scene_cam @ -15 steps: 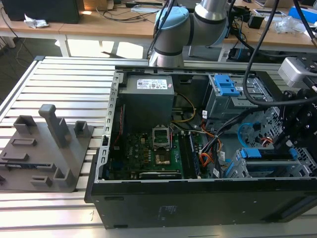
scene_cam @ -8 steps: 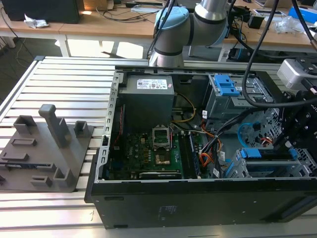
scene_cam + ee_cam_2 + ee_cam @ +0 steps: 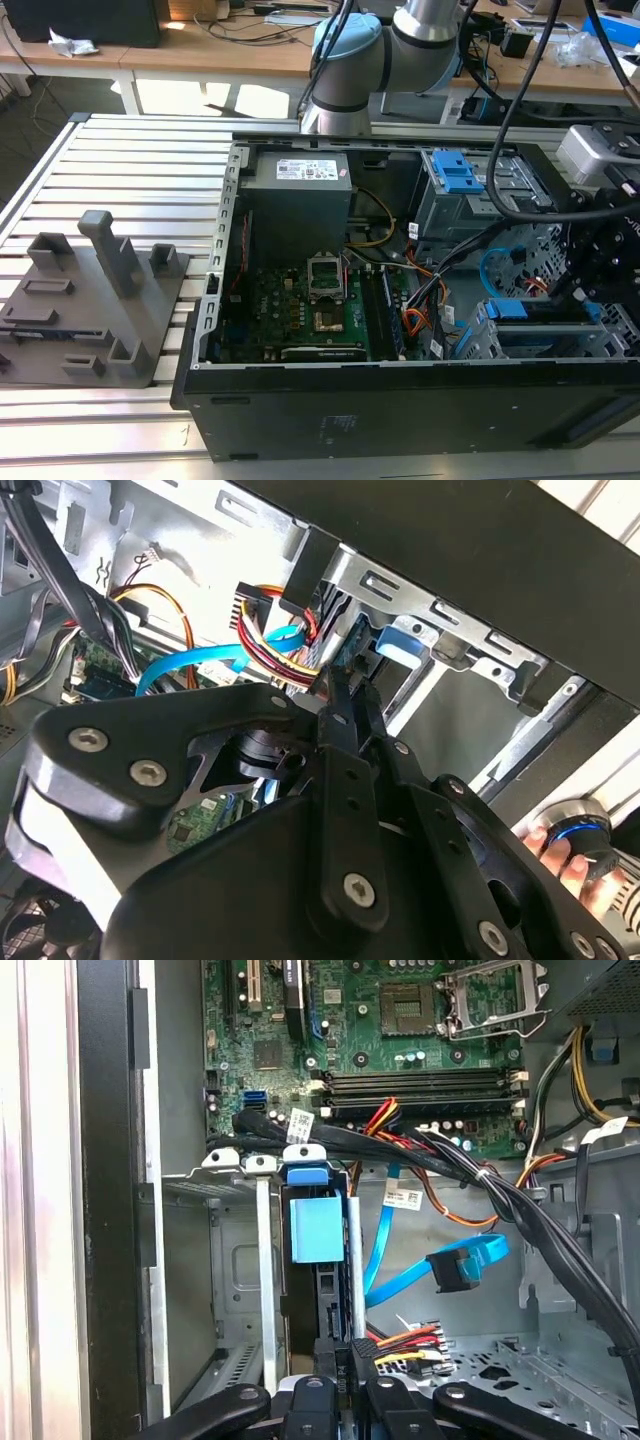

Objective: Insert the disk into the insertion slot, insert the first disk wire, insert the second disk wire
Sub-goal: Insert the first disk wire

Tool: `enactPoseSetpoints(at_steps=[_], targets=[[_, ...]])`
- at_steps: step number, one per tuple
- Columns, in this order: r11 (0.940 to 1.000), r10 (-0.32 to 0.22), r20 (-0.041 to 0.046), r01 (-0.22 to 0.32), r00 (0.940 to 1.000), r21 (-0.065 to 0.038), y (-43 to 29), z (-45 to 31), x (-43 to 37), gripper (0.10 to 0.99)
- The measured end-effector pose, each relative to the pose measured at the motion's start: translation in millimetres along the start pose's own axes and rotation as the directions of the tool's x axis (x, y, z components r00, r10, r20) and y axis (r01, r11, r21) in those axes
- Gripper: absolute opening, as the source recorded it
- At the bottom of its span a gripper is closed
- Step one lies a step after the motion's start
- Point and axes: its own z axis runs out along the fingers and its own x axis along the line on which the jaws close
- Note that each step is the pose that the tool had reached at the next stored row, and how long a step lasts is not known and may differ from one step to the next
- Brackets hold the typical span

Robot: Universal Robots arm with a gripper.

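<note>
The disk (image 3: 318, 1230) stands on edge inside the insertion slot (image 3: 265, 1260), its blue carrier tab (image 3: 510, 308) showing at the cage mouth. My gripper (image 3: 348, 1355) is at the disk's rear edge, fingers close together on a dark plug from which red, yellow and black leads run: the first disk wire (image 3: 405, 1340). In the second wrist view the gripper (image 3: 350, 685) is close to the blue carrier, the wire bundle (image 3: 285, 645) beside it. The second disk wire (image 3: 465, 1265), light blue with a dark plug, hangs loose beside the cage (image 3: 190, 665). In the exterior view my gripper (image 3: 578, 285) reaches into the case's right end.
Thick black cable bundles (image 3: 500, 1195) cross above the cage. The motherboard (image 3: 310, 300) and power supply (image 3: 300, 200) fill the case's left and back. A grey fixture (image 3: 95, 300) stands on the slatted table. A hand (image 3: 560, 855) holds a knob device outside the case.
</note>
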Motion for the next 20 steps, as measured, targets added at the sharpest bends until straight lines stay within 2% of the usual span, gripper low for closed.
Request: enactPoseSetpoints(at_steps=[7, 8, 11, 14, 15, 17, 19, 20], targets=[[1.0, 0.0, 0.0018, 0.0, 1.0, 0.0, 0.0, 0.9, 0.1, 0.188], [1.0, 0.0, 0.0007, 0.0, 1.0, 0.0, 0.0, -0.6, 0.1, 0.251], [1.0, 0.0, 0.0006, 0.0, 1.0, 0.0, 0.8, -14.8, 0.3, 0.251], [1.0, 0.0, -0.0005, 0.0, 1.0, 0.0, 1.3, -24.2, 0.5, 0.251], [1.0, 0.0, -0.0008, 0.0, 1.0, 0.0, 1.4, -26.9, 0.5, 0.235], [1.0, 0.0, -0.0007, 0.0, 1.0, 0.0, 1.8, -34.8, 0.7, 0.106], [1.0, 0.0, -0.0013, 0.0, 1.0, 0.0, 2.5, -47.6, 0.9, 0.106], [1.0, 0.0, -0.0015, 0.0, 1.0, 0.0, 2.6, -50.2, 1.0, 0.106]])
